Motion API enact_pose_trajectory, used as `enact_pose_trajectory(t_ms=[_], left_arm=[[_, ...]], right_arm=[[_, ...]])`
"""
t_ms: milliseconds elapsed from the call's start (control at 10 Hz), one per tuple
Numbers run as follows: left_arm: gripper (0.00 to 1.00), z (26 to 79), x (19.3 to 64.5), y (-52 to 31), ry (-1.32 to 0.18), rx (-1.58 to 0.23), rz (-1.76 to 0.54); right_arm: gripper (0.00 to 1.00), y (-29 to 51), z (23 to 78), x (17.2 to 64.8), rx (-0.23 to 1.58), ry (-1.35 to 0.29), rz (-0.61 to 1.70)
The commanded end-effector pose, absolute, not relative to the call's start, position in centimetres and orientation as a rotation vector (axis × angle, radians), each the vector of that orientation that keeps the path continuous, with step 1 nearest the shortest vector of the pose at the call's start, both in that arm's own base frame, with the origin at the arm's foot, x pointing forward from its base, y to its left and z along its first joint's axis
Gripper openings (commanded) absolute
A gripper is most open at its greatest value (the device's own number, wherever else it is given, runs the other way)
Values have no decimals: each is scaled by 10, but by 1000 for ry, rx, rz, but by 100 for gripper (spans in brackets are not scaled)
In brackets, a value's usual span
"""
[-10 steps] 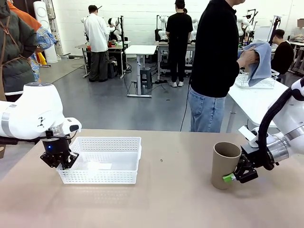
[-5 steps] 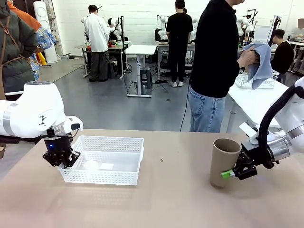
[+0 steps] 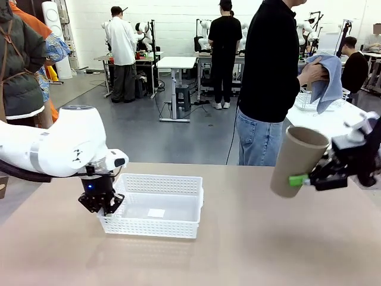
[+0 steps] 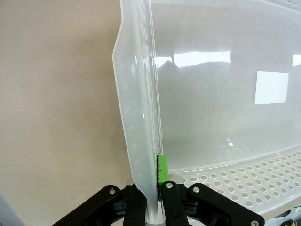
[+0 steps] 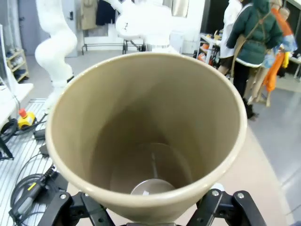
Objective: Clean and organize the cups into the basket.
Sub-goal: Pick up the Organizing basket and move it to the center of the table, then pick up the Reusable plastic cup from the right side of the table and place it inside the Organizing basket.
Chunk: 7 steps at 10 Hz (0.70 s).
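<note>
L gripper (image 3: 101, 205) pinched tight on the white basket's (image 3: 152, 227) left wall; it sits on the table (image 3: 250, 256), left of centre. R gripper (image 3: 311, 177), jaws wide round a tan cup (image 3: 297, 159), holds it tilted in the air at right. Grip seems low on it, blurry tho.

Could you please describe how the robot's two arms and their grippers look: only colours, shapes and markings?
The left arm is a white, rounded, glossy shell with a grey band, small black marks and a black cable beneath it. The left gripper is black with a small blue light, and its fingers are black with a green pad. The right gripper is black too, somewhat blurred, with a green pad.
</note>
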<state>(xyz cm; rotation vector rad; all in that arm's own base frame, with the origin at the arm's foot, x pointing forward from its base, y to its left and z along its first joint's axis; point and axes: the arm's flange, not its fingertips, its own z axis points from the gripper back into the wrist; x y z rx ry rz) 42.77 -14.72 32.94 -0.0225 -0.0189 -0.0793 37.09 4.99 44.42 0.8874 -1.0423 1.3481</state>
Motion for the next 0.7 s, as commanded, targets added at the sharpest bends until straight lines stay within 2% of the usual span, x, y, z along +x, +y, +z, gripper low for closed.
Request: enact_pose_trajectory(t_ms=[0, 400, 600], left_arm=[[0, 319, 431, -178, -7, -1, -59], [0, 319, 421, -232, -32, 30, -84], [0, 320, 419, -261, -31, 55, -98]], right_arm=[[0, 41, 476, 359, 857, -1055, 1285], [0, 17, 498, 351, 783, -1031, 1193], [0, 26, 501, 353, 804, -1067, 1243]])
